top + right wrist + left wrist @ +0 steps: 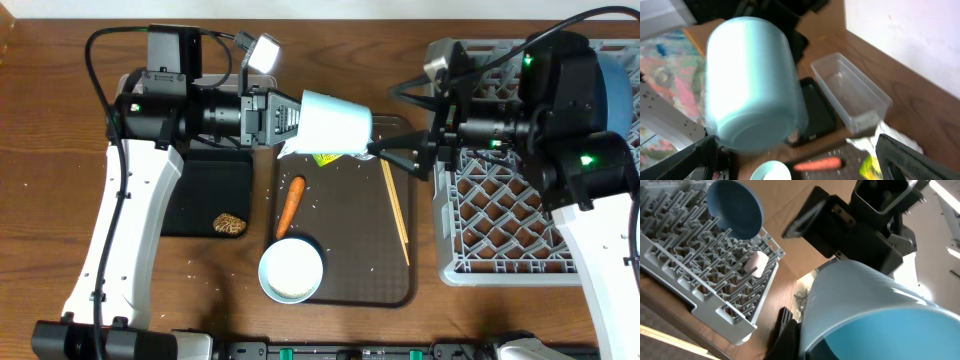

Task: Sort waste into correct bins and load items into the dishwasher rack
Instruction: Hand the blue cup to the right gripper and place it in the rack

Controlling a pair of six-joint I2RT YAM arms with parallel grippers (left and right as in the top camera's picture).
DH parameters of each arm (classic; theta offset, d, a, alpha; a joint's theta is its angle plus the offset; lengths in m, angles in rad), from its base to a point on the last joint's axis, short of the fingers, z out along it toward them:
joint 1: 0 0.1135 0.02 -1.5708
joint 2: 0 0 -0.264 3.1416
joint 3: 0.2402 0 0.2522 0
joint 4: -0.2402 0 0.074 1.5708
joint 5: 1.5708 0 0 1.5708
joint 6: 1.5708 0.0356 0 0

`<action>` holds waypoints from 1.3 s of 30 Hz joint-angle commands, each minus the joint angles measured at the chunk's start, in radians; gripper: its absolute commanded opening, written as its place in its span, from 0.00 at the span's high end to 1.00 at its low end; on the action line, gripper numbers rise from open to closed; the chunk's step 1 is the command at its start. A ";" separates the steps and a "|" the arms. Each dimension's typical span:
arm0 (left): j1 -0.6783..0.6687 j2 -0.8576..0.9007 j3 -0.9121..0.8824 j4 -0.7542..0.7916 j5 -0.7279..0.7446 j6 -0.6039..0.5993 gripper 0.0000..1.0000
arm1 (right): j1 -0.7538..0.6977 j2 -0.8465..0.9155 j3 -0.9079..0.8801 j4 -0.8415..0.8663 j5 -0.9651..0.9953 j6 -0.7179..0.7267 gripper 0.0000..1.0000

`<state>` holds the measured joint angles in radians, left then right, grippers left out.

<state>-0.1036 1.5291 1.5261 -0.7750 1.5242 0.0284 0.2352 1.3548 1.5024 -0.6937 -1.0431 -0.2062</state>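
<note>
One light blue cup point(335, 125) upper centre: left claw point(288, 122) clamped on it, right claw point(385, 120) apart; we judged it light, slick, graspable round base.

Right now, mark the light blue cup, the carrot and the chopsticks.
light blue cup point(335, 122): overhead view, its side wall.
carrot point(290, 207): overhead view, mid-length.
chopsticks point(396, 212): overhead view, middle of the pair.

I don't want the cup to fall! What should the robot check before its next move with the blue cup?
1. Left gripper shut on the blue cup: ok.
2. Right gripper open: ok.
3. Right gripper around the cup: not ok, only near its bottom.
4. Cup empty: cannot tell.
5. Free room in the rack: ok.
</note>
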 commanded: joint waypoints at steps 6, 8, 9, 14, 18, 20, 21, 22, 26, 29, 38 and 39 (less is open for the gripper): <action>-0.005 -0.008 0.000 0.004 0.048 0.000 0.94 | 0.128 0.031 -0.001 0.048 -0.030 -0.040 0.11; -0.005 -0.008 0.000 0.004 0.048 0.000 0.94 | 0.145 0.034 -0.001 0.048 -0.030 -0.057 0.15; -0.005 -0.008 0.000 0.004 0.048 0.000 0.94 | 0.150 0.035 -0.001 0.048 -0.030 -0.061 0.17; -0.005 -0.008 0.000 0.004 0.048 0.000 0.94 | 0.153 0.035 -0.001 0.056 -0.038 -0.060 0.38; -0.004 -0.008 0.000 0.004 0.042 0.000 0.83 | 0.149 0.032 -0.001 0.045 -0.027 -0.053 0.43; -0.004 -0.008 0.000 0.004 0.017 0.000 0.42 | 0.138 0.021 0.000 0.019 0.025 -0.053 0.44; -0.004 -0.008 0.000 0.004 0.000 0.000 0.31 | 0.129 0.013 0.000 0.002 0.058 -0.053 0.44; -0.003 -0.008 0.000 0.004 -0.012 0.000 0.25 | 0.115 0.000 0.000 -0.021 0.101 -0.053 0.45; 0.005 -0.008 0.000 0.007 -0.033 0.000 0.05 | 0.025 -0.074 0.000 -0.127 0.257 -0.037 0.49; 0.018 -0.008 0.000 0.008 -0.033 0.000 0.00 | -0.066 -0.125 0.000 -0.219 0.420 0.024 0.49; 0.029 -0.008 0.000 0.008 -0.033 0.000 0.02 | -0.364 -0.139 -0.001 -0.517 0.967 0.210 0.49; 0.029 -0.008 0.000 0.008 -0.033 0.000 0.02 | -0.383 -0.131 -0.001 -0.541 1.006 0.236 0.50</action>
<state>-0.0799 1.5299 1.5261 -0.7696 1.4860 0.0227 -0.0879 1.2026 1.4982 -1.1942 -0.2729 -0.0669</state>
